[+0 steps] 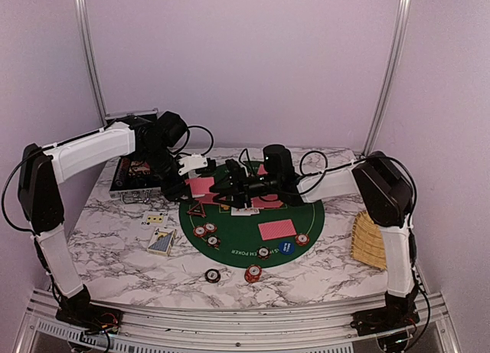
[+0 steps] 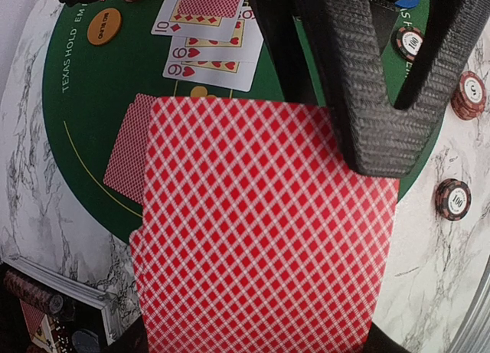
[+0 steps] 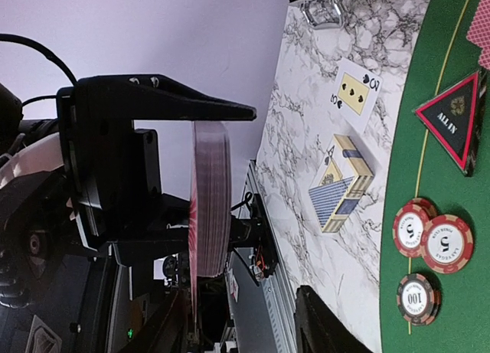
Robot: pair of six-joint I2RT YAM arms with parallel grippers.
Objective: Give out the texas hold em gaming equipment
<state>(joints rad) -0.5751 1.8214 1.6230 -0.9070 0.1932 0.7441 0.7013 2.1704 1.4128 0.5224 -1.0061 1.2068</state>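
The left arm [image 1: 90,150] and right arm [image 1: 331,183] consist of white rounded link covers between black joint housings. Black cables [image 1: 197,132] loop externally near the wrists. The claw fingers [image 2: 367,100] are black with a fine ribbed surface. The black bases [image 1: 84,313] carry exposed red wiring.

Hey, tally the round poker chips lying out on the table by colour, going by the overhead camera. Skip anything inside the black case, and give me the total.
Orange-red round poker chips: 4
Dark round poker chips: 3
Blue round poker chips: 1
Total: 8
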